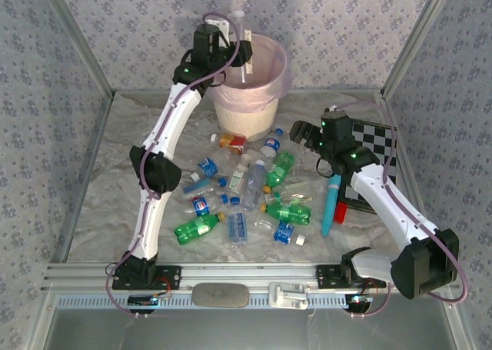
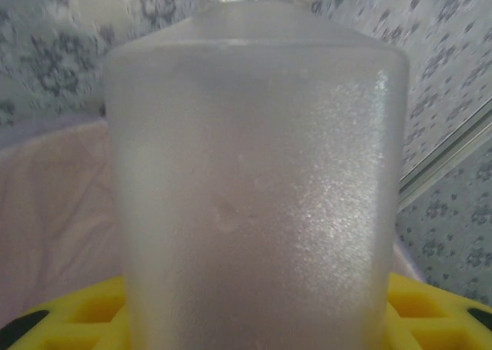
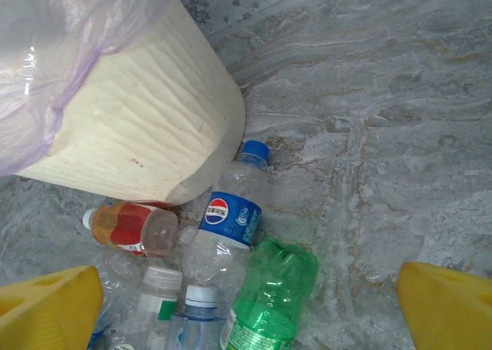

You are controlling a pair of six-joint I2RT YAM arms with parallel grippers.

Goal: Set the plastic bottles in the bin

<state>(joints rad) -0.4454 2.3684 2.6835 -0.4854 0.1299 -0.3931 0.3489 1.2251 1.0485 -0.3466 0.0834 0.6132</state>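
Note:
My left gripper hangs over the mouth of the bin, a cream wastebasket with a pink bag liner. It is shut on a frosted clear bottle that stands upright between the yellow fingers. Several plastic bottles, clear and green, lie in a heap on the table in front of the bin. My right gripper is open above the heap's far right. Under it lie a blue-labelled bottle, a green bottle and an orange-red labelled one against the bin's base.
A long turquoise stick with a red thing beside it lies right of the heap. A black-and-white chequered board sits behind my right arm. Patterned walls with metal posts close in the table on three sides, and a rail runs along the near edge.

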